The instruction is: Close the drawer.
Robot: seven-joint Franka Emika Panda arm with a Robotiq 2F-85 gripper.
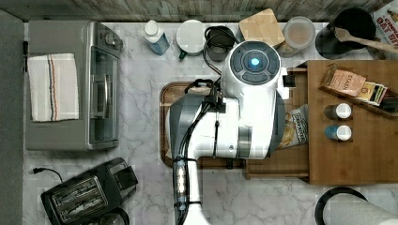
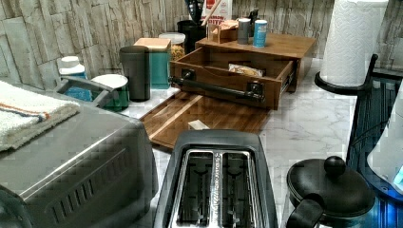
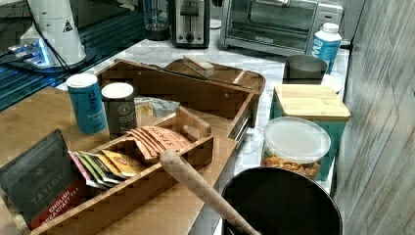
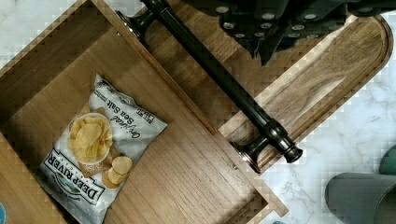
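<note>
The drawer [image 2: 223,76] stands pulled out of the cabinet [image 2: 280,45], its front hanging over the end of the tray [image 2: 190,116] on the marble counter [image 2: 304,128]. In the wrist view a bag of chips [image 4: 95,151] lies flat on the drawer floor, well back from the front wall. The black bar handle [image 4: 219,77] runs across the drawer's front, held off the wood by two posts. The gripper [image 4: 268,30] hangs above the handle near its middle, over the tray side; its fingers are mostly cut off by the frame edge, but they are closed, and nothing seems to be in them. In the top view the arm [image 1: 234,112] covers most of the drawer and tray, with the chips peeking out at the top view's right of it. On the cabinet top sit two bottles [image 1: 339,122] and a tea box [image 1: 356,86]. A small block [image 2: 198,125] lies on the tray.
</note>
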